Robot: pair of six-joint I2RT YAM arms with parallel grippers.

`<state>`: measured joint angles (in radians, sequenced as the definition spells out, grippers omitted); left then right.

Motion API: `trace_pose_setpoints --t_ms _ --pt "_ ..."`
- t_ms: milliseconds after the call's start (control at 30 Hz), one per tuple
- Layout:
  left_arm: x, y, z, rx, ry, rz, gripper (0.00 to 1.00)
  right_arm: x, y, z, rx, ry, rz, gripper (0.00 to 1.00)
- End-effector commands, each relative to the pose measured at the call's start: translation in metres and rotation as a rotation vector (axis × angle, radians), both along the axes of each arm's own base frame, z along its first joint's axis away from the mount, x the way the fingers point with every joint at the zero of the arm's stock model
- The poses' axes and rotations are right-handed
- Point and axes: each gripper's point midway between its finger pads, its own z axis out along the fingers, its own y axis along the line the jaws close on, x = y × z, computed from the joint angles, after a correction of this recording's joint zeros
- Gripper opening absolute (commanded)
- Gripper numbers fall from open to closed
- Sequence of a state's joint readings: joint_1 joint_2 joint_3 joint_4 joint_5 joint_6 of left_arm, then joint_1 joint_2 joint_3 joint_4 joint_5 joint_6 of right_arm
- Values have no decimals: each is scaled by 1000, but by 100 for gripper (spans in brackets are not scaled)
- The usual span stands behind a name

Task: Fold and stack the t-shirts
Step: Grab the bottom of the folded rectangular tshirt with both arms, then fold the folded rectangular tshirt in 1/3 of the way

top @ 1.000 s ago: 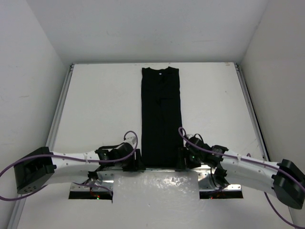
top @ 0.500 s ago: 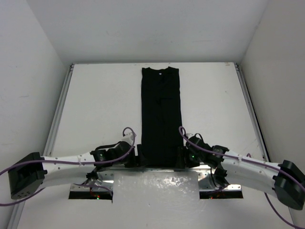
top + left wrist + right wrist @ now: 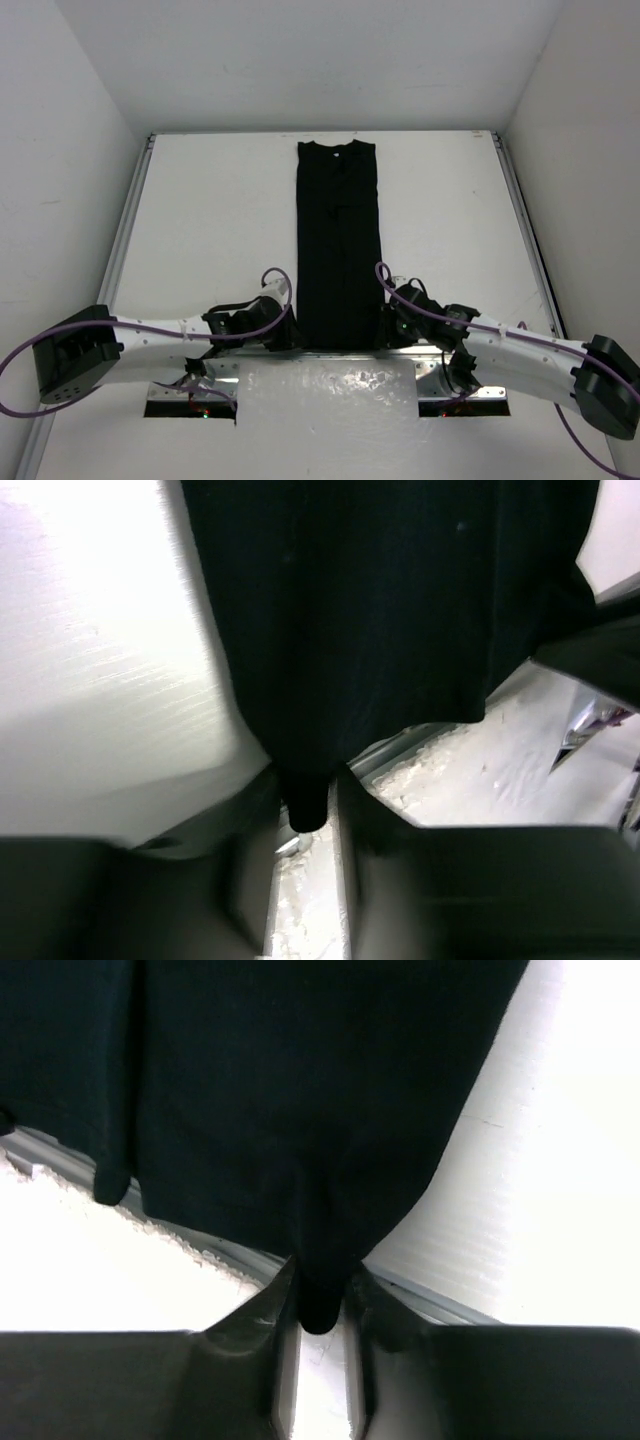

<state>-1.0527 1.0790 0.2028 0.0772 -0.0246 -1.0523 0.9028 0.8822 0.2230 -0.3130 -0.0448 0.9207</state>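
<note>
The black t-shirt lies as a long narrow strip down the middle of the table, sleeves folded in, neck at the far end. My left gripper is shut on its near left hem corner; in the left wrist view the cloth bunches between the fingers. My right gripper is shut on the near right hem corner; in the right wrist view the cloth is pinched between the fingers.
The white table has metal rails on its left and right sides. A crinkled foil-like sheet lies at the near edge between the arm bases. White walls close in left, right and far.
Both grippers are still at the shirt's near hem corners, closed on them. The left arm swung out and back. The shirt itself has not shifted.
</note>
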Motion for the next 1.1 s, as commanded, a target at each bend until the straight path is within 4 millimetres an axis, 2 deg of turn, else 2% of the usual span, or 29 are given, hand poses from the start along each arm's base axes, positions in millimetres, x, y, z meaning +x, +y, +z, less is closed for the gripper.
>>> trace_pose_setpoints --t_ms 0,67,100,167,233,433,500,533,600,833,1067 --pt "2 -9 8 -25 -26 -29 20 21 14 18 53 -85 -27 20" --pt "2 -14 13 -42 -39 -48 13 22 15 20 55 -88 -25 14" --pt "4 -15 16 -48 -49 -51 10 23 17 22 59 -91 -25 8" --pt "5 -18 19 -53 -63 -60 7 27 16 24 55 -105 -35 0" --pt "7 -21 27 -63 -75 -65 5 30 18 29 61 -118 -39 0" --pt "23 -29 47 -54 -130 -41 5 42 26 48 75 -165 -39 0" --pt "26 -31 49 -46 -137 -39 5 45 25 52 66 -176 -47 0" --pt "33 -34 56 -44 -157 -22 5 47 23 53 56 -183 -54 0" --pt "37 -27 53 5 -150 0 5 54 22 60 41 -193 -66 0" --pt "82 -13 81 40 -218 119 5 80 15 75 20 -210 -113 0" --pt "119 -13 104 20 -278 130 4 99 21 91 23 -234 -116 0"
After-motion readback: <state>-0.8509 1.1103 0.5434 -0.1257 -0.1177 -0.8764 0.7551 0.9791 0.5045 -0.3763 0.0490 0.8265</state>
